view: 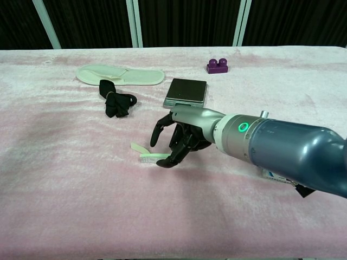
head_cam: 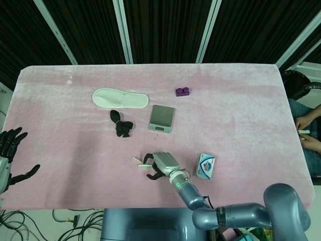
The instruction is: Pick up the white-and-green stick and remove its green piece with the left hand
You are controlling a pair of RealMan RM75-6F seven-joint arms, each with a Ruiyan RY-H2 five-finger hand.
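Observation:
The white-and-green stick (view: 150, 157) lies on the pink table (view: 65, 179), with a loose pale strip (view: 137, 147) just left of it. In the head view the stick (head_cam: 146, 164) pokes out from under my right hand (head_cam: 161, 164). My right hand (view: 180, 140) hovers over the stick's right end with its fingers spread and curved downward; it holds nothing that I can see. Whether a fingertip touches the stick is unclear. My left hand (head_cam: 10, 155) is at the table's far left edge, fingers spread, holding nothing. It is outside the chest view.
A white slipper (head_cam: 120, 98), a black strap bundle (head_cam: 122, 125) and a small grey scale (head_cam: 161, 118) sit at the back centre. A purple block (head_cam: 182, 92) lies farther back right. A blue-and-white packet (head_cam: 205, 166) rests right of my right hand.

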